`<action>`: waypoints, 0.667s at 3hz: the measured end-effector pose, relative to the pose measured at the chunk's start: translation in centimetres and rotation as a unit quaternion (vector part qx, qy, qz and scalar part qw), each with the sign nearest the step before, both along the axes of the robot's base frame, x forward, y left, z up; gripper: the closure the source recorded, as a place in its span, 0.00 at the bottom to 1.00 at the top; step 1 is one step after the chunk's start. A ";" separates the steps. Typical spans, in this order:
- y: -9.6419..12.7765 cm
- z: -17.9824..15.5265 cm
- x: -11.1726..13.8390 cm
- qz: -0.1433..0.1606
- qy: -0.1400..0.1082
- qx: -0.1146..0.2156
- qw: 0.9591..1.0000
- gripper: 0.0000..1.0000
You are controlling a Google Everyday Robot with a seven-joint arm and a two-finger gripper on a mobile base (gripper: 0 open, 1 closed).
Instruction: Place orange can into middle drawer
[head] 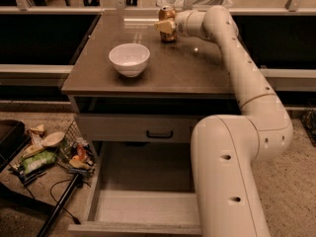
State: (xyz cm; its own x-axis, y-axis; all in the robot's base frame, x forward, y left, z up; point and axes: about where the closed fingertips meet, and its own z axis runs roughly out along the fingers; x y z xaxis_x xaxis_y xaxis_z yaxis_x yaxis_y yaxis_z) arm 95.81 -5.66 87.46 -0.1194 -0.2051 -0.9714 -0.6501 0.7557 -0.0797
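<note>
The orange can (167, 15) stands upright at the far edge of the brown cabinet top (197, 68), right of centre. My gripper (165, 27) is at the can, reaching in from the right at its lower half and partly covering it. The can rests on the top. The middle drawer (143, 207) is pulled out at the bottom front, showing a pale flat floor and low side walls with nothing in it. My arm's large white links hang over the drawer's right side and hide that part.
A white bowl (129, 58) sits on the cabinet top, front left of the can. A shut drawer front with a small black handle (159, 134) is above the open drawer. A wire basket and litter (54, 152) lie on the floor at left.
</note>
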 end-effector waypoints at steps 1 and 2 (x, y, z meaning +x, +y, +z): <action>-1.8 1.7 -1.6 0.006 0.003 -0.016 1.000 0.85; -5.2 6.9 -6.6 0.012 0.008 -0.023 1.000 1.00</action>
State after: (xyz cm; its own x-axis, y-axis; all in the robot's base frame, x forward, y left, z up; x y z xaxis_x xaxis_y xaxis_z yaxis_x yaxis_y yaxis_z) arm 89.24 -10.83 94.37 -0.1299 -0.2529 -0.9587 -0.6690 0.7360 -0.1036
